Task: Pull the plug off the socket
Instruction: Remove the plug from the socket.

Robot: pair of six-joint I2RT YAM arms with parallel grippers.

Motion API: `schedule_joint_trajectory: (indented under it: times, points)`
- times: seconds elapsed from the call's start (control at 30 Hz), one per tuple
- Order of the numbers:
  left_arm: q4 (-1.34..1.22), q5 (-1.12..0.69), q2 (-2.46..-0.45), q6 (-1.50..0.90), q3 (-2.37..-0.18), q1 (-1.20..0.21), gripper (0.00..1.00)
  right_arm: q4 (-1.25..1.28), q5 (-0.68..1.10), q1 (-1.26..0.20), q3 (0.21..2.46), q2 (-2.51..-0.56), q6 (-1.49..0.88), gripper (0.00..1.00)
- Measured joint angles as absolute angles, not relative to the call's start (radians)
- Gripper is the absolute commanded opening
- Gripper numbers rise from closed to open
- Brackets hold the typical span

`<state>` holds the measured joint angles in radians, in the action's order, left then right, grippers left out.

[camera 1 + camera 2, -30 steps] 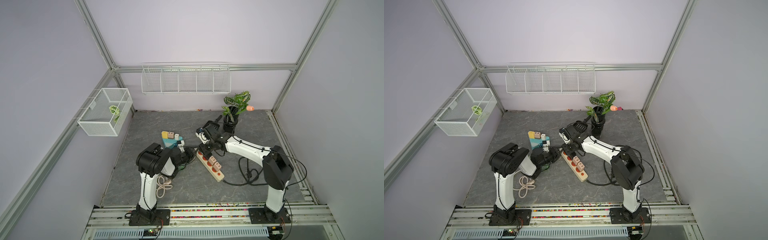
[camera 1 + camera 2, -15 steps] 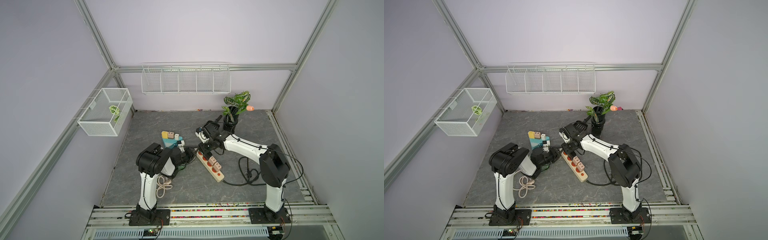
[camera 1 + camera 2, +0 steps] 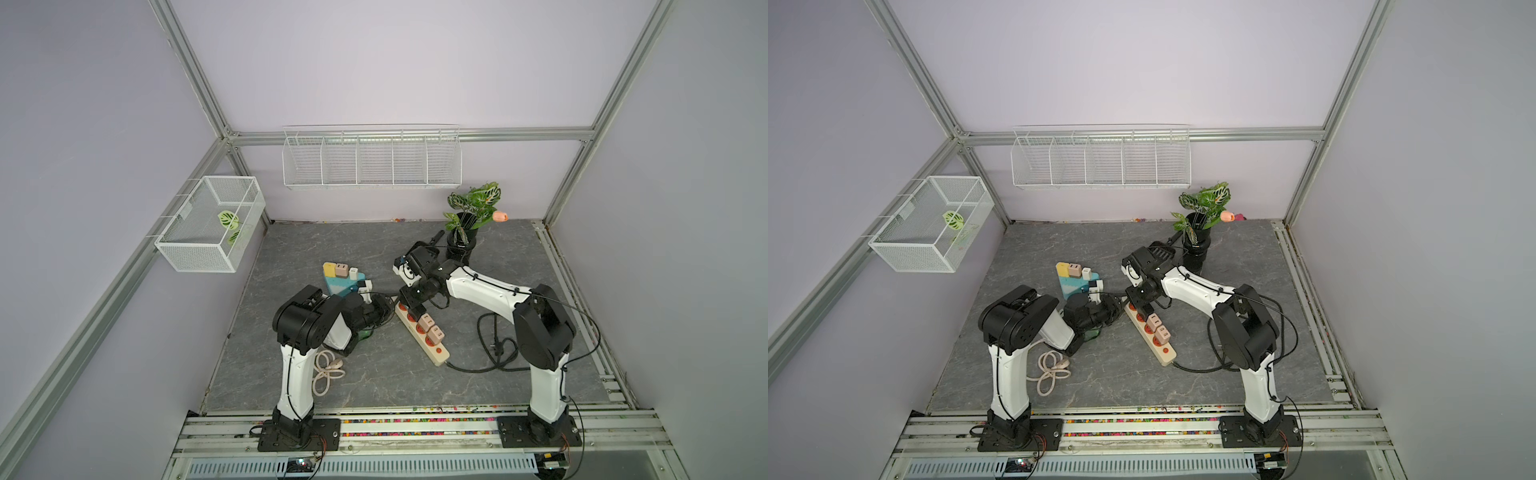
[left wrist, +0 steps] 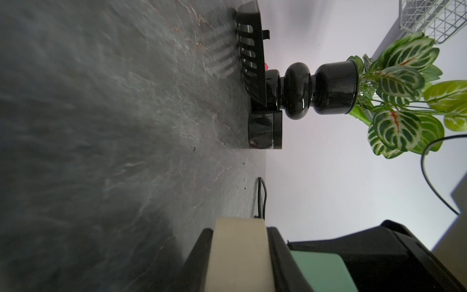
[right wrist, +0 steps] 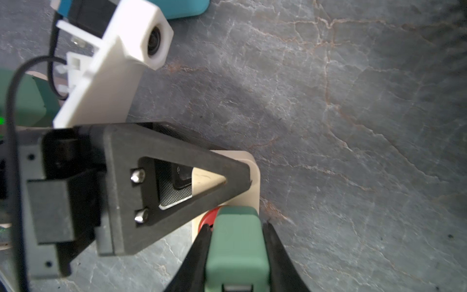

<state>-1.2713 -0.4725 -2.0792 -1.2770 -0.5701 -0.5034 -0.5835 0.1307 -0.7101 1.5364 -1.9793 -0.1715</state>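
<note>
A beige power strip point(image 3: 439, 353) point(image 3: 1166, 351) with red sockets lies slantwise on the grey floor. In the right wrist view a green plug point(image 5: 237, 242) sits in the red socket point(image 5: 207, 220) nearest the strip's far end, and my right gripper point(image 5: 237, 227) is shut on it. In both top views the right gripper point(image 3: 415, 309) point(image 3: 1145, 309) covers that plug. My left gripper point(image 4: 238, 235) point(image 3: 390, 311) lies low on its side, shut on the strip's far end point(image 4: 240, 252). The green plug point(image 4: 316, 268) shows beside it.
Two pink plugs point(image 3: 430, 327) sit further along the strip. A black vase with a plant point(image 3: 461, 245) stands behind the right arm. A teal adapter board point(image 3: 343, 280), a coiled beige cable point(image 3: 326, 370) and the strip's black cord point(image 3: 490, 353) lie around.
The right gripper's jaws have closed onto the green plug. The left arm has moved slightly.
</note>
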Motion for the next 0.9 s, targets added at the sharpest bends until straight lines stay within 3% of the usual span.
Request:
schedule_joint_trajectory:
  times: [0.37,0.7,0.9]
  points:
    - [-1.234,-0.453,-2.078,-1.229,-0.619,-0.516,0.00,-0.852,0.125,-0.684,1.784,-2.091,-0.130,0.00]
    - [-1.199,-0.473,-2.093,-1.222,-0.645,-0.533,0.00,-0.780,0.146,-0.666,1.671,-2.031,-0.103,0.00]
    - [-1.235,-0.468,-2.091,-1.208,-0.650,-0.535,0.00,-0.847,0.154,-0.648,1.737,-2.044,-0.105,0.00]
